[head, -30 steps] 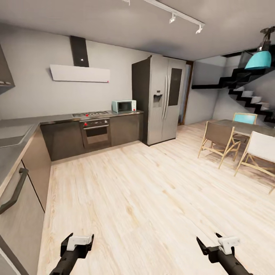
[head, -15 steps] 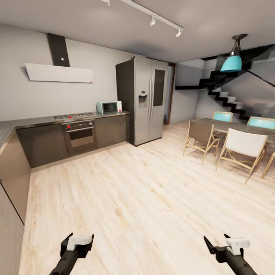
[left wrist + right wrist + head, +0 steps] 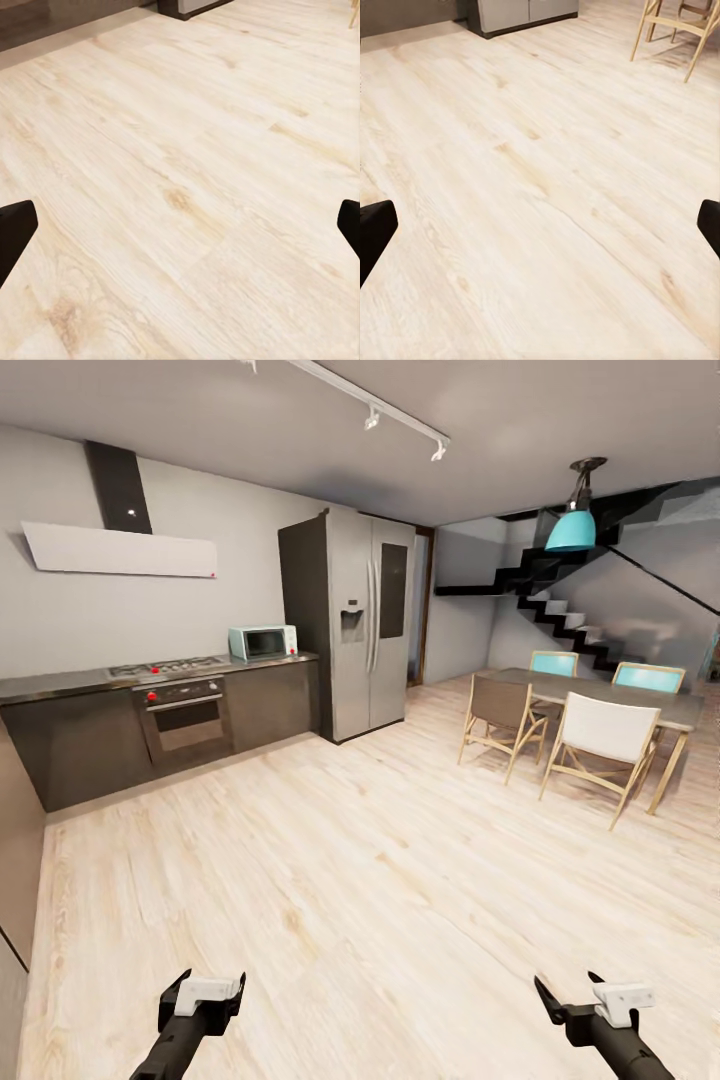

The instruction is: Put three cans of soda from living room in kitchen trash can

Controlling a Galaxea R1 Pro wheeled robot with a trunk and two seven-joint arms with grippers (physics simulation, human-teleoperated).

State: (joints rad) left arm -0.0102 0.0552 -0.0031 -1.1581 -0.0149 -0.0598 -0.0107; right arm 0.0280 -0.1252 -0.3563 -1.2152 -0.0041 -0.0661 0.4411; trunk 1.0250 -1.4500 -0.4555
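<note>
Head view: the robot stands on a light wood plank floor facing the kitchen, both arms held low and forward, a carrying posture that suits travel rather than reaching. The left gripper and right gripper hang over bare boards; in each wrist view the two dark fingertips sit at opposite edges of the picture with nothing between them, so both pincers are spread wide and carry no load. Along the far wall run dark grey cabinets under a grey counter, with one built-in oven, one gas hob, one teal microwave and one white hood above. One steel double-door fridge closes the run. To the right stands one dining table with four chairs counted: two with grey and white backs on the near side, two teal ones behind. One teal pendant lamp hangs over it, and a black staircase climbs beyond. None of the three soda cans and no trash can can be made out among these things, so the task's objects lie somewhere outside what these cameras take in; judging by the empty grippers, the robot appears to be in transit, most likely bound for the living room to collect a can.
</note>
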